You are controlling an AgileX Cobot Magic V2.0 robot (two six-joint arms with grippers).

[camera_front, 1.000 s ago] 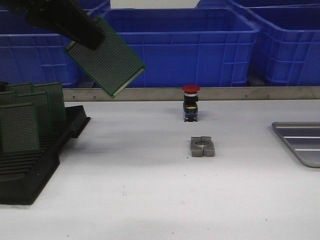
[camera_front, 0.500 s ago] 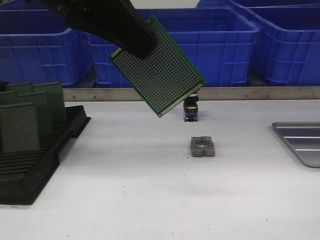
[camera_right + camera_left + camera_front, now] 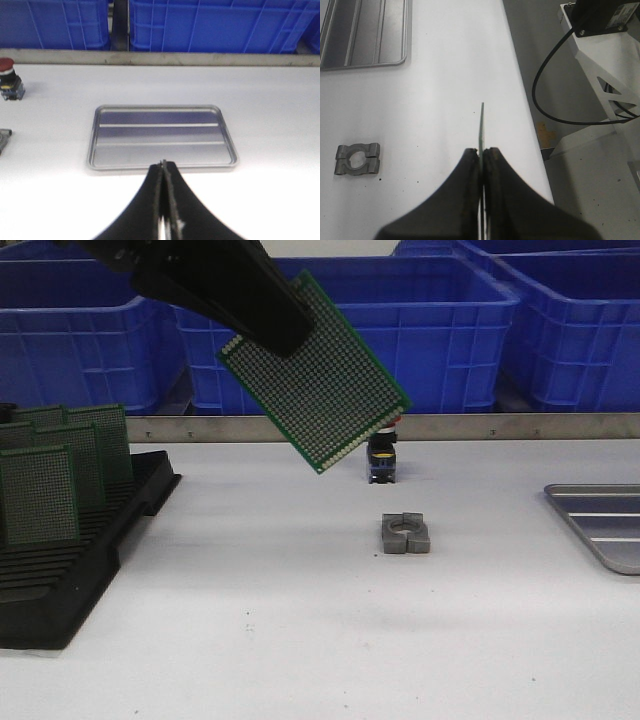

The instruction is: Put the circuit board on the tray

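Note:
A green perforated circuit board (image 3: 318,380) hangs tilted in the air above the middle of the table, with my left gripper (image 3: 272,328) shut on its upper corner. In the left wrist view the circuit board (image 3: 481,125) shows edge-on between the closed fingers of that gripper (image 3: 481,152). The silver-grey tray (image 3: 600,525) lies empty at the table's right edge, far to the right of the board; the tray (image 3: 365,32) also shows in the left wrist view. My right gripper (image 3: 162,165) is shut with nothing in it, just short of the tray (image 3: 160,135).
A black slotted rack (image 3: 70,570) with several green boards (image 3: 40,495) stands at the left. A red-capped push button (image 3: 382,458) and a grey metal clamp (image 3: 405,534) sit mid-table. Blue bins (image 3: 420,330) line the back.
My left gripper carried the board to the right, from near the rack to over the table's middle. In the last half second it has hardly moved.

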